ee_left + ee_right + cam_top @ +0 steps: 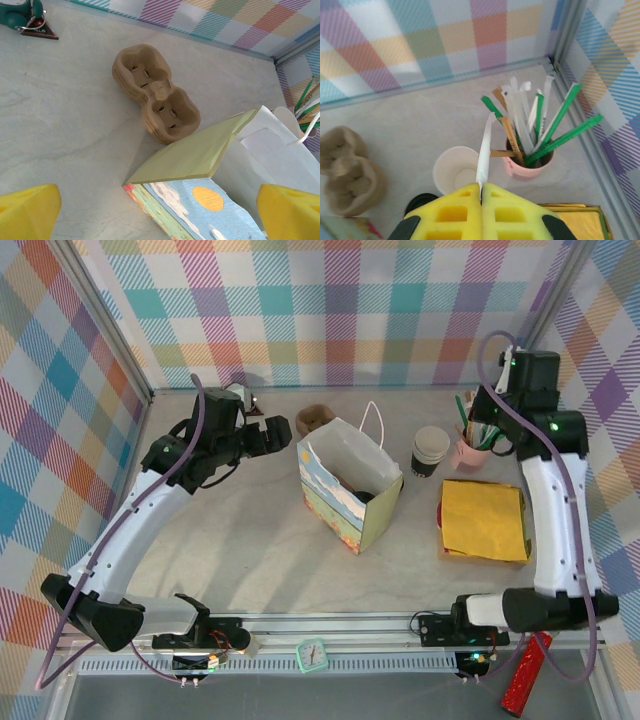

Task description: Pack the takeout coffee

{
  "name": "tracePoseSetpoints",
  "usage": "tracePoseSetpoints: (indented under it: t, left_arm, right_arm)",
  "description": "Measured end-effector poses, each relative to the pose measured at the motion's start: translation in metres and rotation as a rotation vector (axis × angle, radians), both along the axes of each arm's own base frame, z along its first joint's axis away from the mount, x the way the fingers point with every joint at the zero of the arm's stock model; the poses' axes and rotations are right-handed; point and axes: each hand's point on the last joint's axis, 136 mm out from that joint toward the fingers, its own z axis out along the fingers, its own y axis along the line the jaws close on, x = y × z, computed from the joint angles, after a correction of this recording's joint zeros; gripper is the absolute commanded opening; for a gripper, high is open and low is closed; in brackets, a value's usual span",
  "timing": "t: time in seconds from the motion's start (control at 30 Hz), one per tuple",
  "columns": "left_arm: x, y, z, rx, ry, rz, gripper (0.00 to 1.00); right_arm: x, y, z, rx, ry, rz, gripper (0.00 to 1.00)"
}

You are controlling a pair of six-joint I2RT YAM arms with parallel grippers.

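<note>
looking for the coffee (pixel 365 497), where is it?

low inside the bag (pixel 335 502): a dark round lid shows near the bottom, and the bag's walls hide the cup under it. the bag stands upright, mouth open, mid-table (pixel 250 540).

and the grippers?

the left gripper (pixel 278 430) hangs just left of the bag, fingers spread wide with nothing between them. the right gripper (pixel 481 192) is clenched on a white stick (pixel 484 150), near the pink cup (pixel 527 169) of green and white sticks in the far right corner.

what lies around?

a stack of lidless cups (pixel 455 170) sits just beside the pink cup. a pulp carrier (pixel 157 100) is behind the bag and yellow napkins (pixel 483 520) lie to its right.

the surface, the room?

a pale beige top with faint marbled veins, matte. walls of pastel plaid cloth stand on three sides, with metal posts in the far corners and a rail along the near edge.
</note>
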Motion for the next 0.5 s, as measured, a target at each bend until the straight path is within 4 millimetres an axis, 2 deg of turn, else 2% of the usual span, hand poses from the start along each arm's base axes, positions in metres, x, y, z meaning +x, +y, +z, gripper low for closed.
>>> tracePoseSetpoints:
  t: [0.13,0.27,0.5]
  left_arm:
    - [0.001,0.001,0.001,0.004,-0.005,0.007,1.00]
    - [0.002,0.002,0.008,0.001,-0.019,0.012,1.00]
    - [0.005,0.001,0.013,-0.004,-0.029,0.012,1.00]
  right_arm:
    - [-0.033,0.013,0.036,0.058,-0.117,0.069,0.02]
    - [-0.067,0.036,0.064,0.139,-0.214,0.190,0.03]
    - [-0.107,0.087,0.085,0.332,-0.259,0.463,0.05]
